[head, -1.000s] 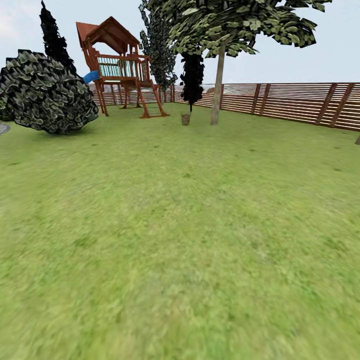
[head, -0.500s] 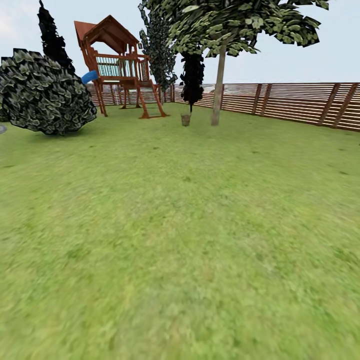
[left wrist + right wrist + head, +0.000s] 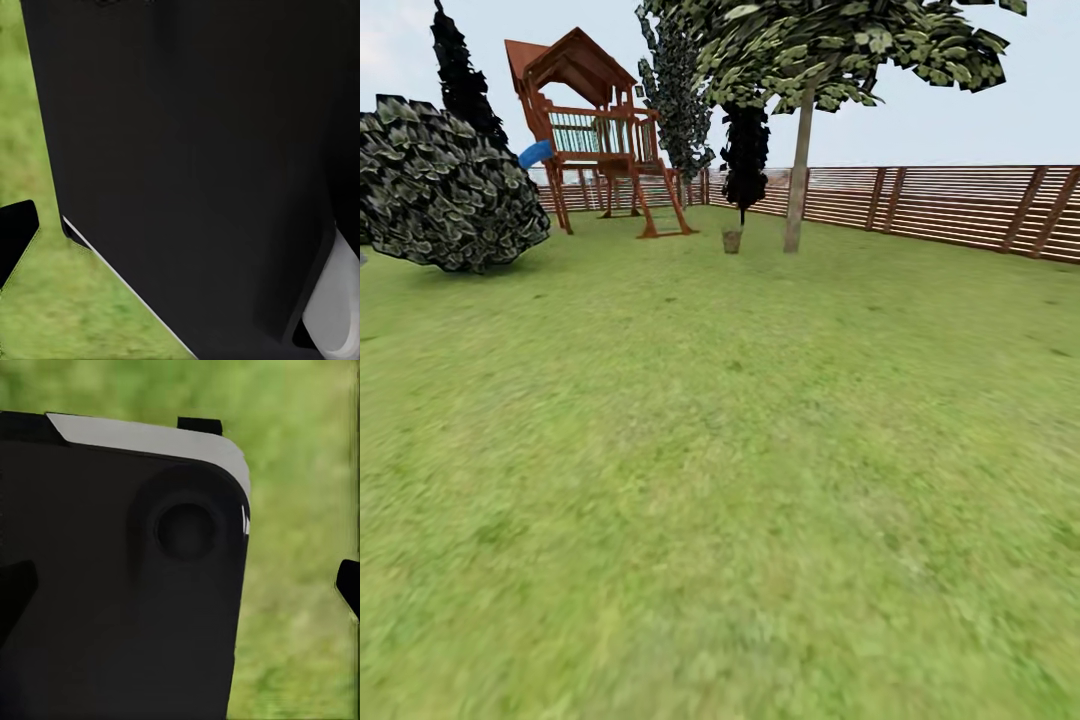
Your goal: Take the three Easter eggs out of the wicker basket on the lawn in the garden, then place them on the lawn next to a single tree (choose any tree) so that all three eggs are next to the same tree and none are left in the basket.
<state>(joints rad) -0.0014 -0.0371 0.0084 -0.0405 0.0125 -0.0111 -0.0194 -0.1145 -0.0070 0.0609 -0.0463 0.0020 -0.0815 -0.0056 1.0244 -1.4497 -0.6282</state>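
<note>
Though crowded by a black body panel, catches one dark fingertip of the left claw over grass; cannot tell how wide it gapes or whether it has hold of anything. On the right wrist, finds the right claw spread wide, dark tips at opposite edges, gripping nothing, with another black panel and blurred grass behind. From the head, looks out first over the lawn, mottled green and bare up close. Far across it, picks out the wicker basket, small and brown, standing upright on the grass just beside the pale trunk of the tree; too distant to make out any eggs inside. Left of that, takes in a round leafy bush and a wooden play tower with a blue slide. Behind the basket, notes a black-foliaged tree, and farthest back the slatted fence closing the garden.
</note>
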